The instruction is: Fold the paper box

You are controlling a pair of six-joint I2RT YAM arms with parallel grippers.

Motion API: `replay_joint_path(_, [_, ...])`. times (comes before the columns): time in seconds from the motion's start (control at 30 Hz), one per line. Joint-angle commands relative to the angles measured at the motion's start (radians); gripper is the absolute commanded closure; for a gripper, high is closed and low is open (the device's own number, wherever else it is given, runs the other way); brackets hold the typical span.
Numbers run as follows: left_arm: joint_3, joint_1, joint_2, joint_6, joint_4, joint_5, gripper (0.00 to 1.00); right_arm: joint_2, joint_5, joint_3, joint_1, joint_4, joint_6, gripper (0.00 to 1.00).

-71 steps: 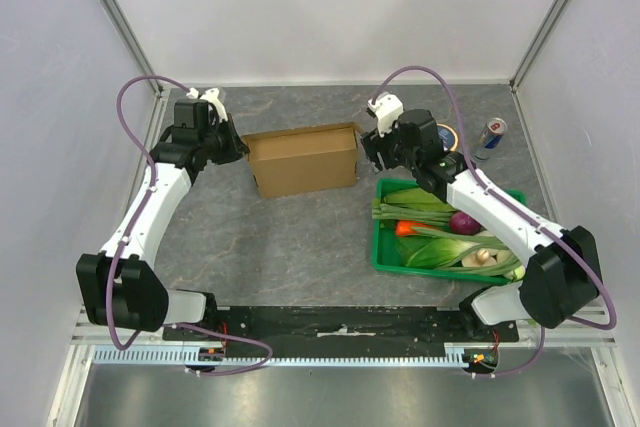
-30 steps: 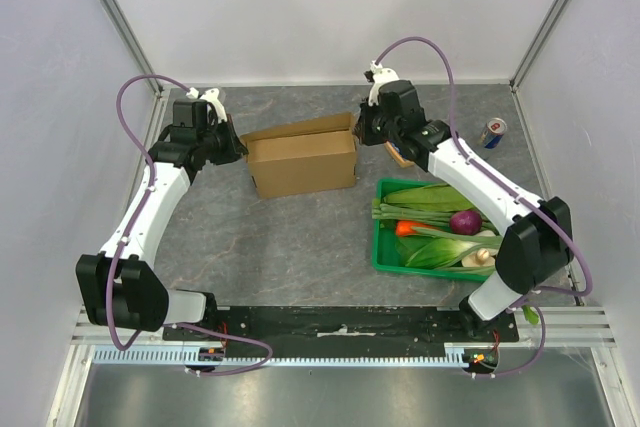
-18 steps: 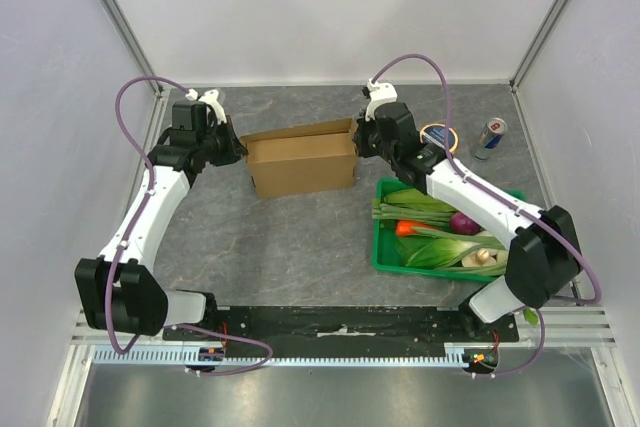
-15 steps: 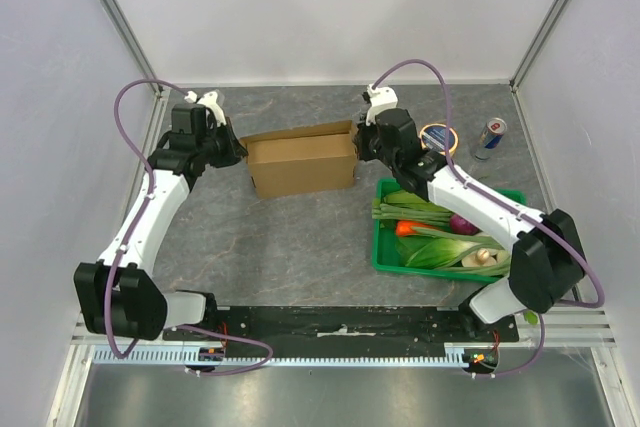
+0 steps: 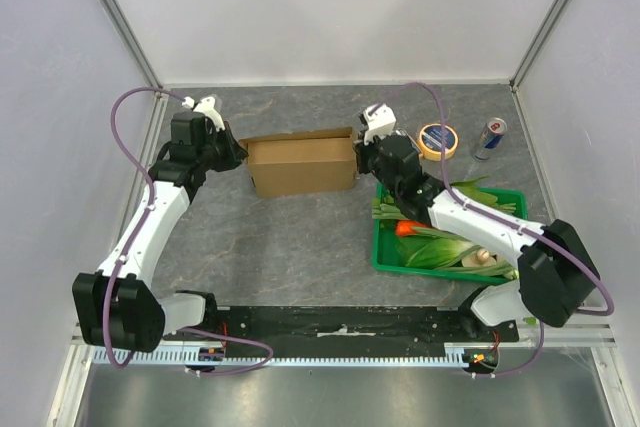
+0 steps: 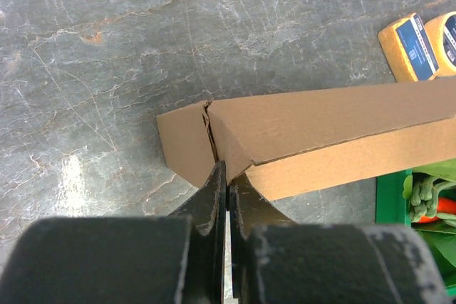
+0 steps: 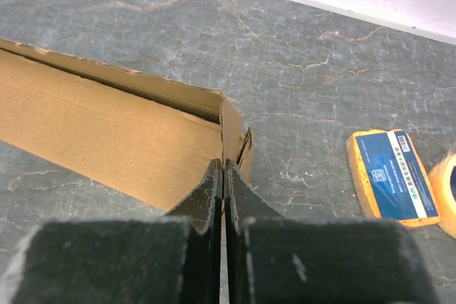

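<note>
While both arms reach over the far half of the table (image 5: 300, 237), the paper box (image 5: 303, 162) lies between them as a long, plain brown cardboard oblong. It sits toward the far edge and a little left of the middle, its length running roughly along that edge. The left gripper (image 5: 237, 154) is at the box's left end with its fingers pressed together. In the left wrist view the tips meet at the lower corner of the end wall and touch the cardboard, but I cannot tell whether any of it is pinched between them. The right gripper (image 5: 363, 154) is at the opposite end, its jaws closed with no gap. In the right wrist view its tips sit at the foot of the right end wall, where a thin flap stands slightly off the wall; whether they touch it or stop just short is unclear. A green crate (image 5: 378, 252) of vegetables sits toward the table's right edge, partly under the right forearm. A yellow tape roll (image 5: 436, 139) and a drinks can (image 5: 488, 137) stand near the far right corner. A yellow packet with a blue label (image 7: 390, 174) lies flat near the box's right end, apart from it.
</note>
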Motion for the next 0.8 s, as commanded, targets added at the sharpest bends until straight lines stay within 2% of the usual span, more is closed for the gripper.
replay_joint_path(0.0, [-0.055,-0.017,-0.007,-0.032,-0.026,-0.005,0.98,-0.026,0.025,-0.186,0.034,0.098,0.030,1.00])
replay_joint_path(0.13, [-0.086,-0.023,-0.029,-0.035,-0.001,-0.016,0.98,-0.057,0.051,-0.269,0.031,0.212,0.003,1.00])
replay_joint_path(0.23, [-0.092,-0.023,-0.027,-0.031,-0.001,-0.023,0.98,-0.040,0.014,-0.221,0.008,0.133,-0.042,1.00])
replay_joint_path(0.33, [-0.084,-0.023,-0.012,-0.026,-0.006,-0.028,0.98,-0.034,-0.050,-0.203,-0.026,0.095,-0.019,1.00])
replay_joint_path(0.47, [-0.078,-0.023,-0.007,-0.026,-0.006,-0.020,0.98,0.032,-0.070,-0.055,-0.083,-0.073,0.006,1.00])
replay_joint_path(0.6, [-0.077,-0.023,-0.003,-0.026,-0.004,-0.020,0.98,0.063,-0.151,-0.025,-0.083,-0.082,0.026,1.00])
replay_joint_path(0.77, [-0.072,-0.025,-0.006,-0.015,-0.016,-0.029,0.98,0.107,-0.225,0.022,-0.098,-0.129,-0.054,1.00])
